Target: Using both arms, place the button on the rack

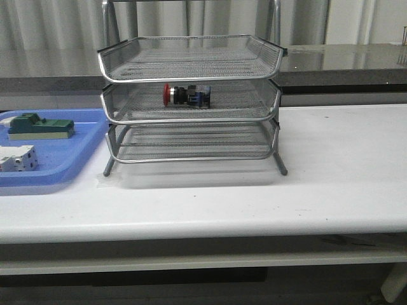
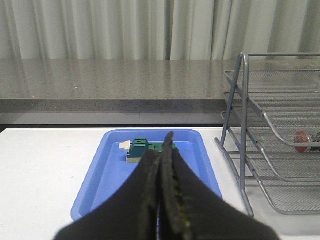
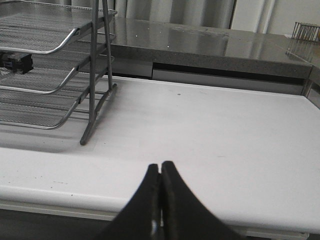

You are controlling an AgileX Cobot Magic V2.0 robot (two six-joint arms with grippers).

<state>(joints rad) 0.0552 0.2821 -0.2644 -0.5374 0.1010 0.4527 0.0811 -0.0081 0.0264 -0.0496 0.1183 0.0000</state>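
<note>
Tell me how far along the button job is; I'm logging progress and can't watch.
It looks done: the button lies on its side in the middle tier of the rack. Nothing is in hand: the left gripper and right gripper are both shut and empty, away from the rack. Nothing appears left to do.

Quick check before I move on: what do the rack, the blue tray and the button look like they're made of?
Rack: silver metal, fine wire mesh see-through on bent rod rims and legs, slightly shiny.
Blue tray: likely moulded plastic, with its uniform colour, rounded lip and soft sheen.
Button: probably plastic, with a glossy red head and a black and blue body; too small to be sure.
</note>
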